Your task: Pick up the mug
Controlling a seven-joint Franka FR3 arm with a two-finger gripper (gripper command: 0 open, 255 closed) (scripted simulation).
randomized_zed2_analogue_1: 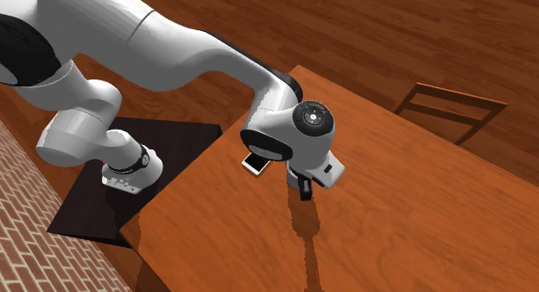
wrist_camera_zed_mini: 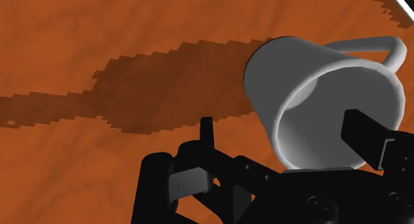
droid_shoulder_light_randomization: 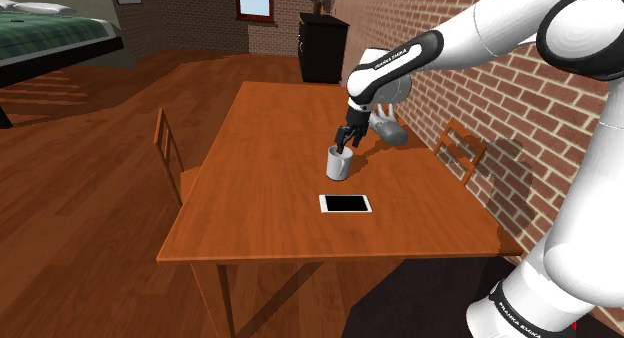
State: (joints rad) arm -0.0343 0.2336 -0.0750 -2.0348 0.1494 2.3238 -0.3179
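One pale grey mug [droid_shoulder_light_randomization: 339, 164] stands upright on the wooden counter [droid_shoulder_light_randomization: 260, 226], near the middle and a little toward the shoulder view's right. The black pincer [droid_shoulder_light_randomization: 346, 139] hangs straight down over it, with its tips at the rim.

In the wrist view the pincer [wrist_camera_zed_mini: 282, 123] is spread apart. One finger [wrist_camera_zed_mini: 207, 131] stands outside the mug [wrist_camera_zed_mini: 312, 90], clear of its wall, with bare counter [wrist_camera_zed_mini: 99, 44] showing between them. The other finger [wrist_camera_zed_mini: 365, 133] lies across the mug's mouth; I cannot tell whether it touches the inside. Part of the rim sits between the two fingers, and nothing is clasped. The handle [wrist_camera_zed_mini: 388, 47] juts out on the side of the finger that is in the mouth, beyond it.

A phone [droid_shoulder_light_randomization: 345, 203], white-edged with a black face, lies flat on the counter nearer than the mug and apart from it. One wooden chair [droid_shoulder_light_randomization: 168, 151] stands at the counter's left side in the shoulder view. Another [droid_shoulder_light_randomization: 460, 148] stands at its right, between the counter and a brick wall [droid_shoulder_light_randomization: 560, 136]. Far off are a black cabinet [droid_shoulder_light_randomization: 323, 48] and, at the far left, a bed [droid_shoulder_light_randomization: 50, 31].

In the second exterior view the white arm [randomized_zed2_analogue_1: 173, 40] reaches from the dark stand [randomized_zed2_analogue_1: 129, 182] over the counter [randomized_zed2_analogue_1: 415, 212]. The pincer [randomized_zed2_analogue_1: 305, 189] points down below the hand, and the phone [randomized_zed2_analogue_1: 253, 164] peeks out at the wrist's left edge. A chair [randomized_zed2_analogue_1: 449, 109] stands beyond the far edge.
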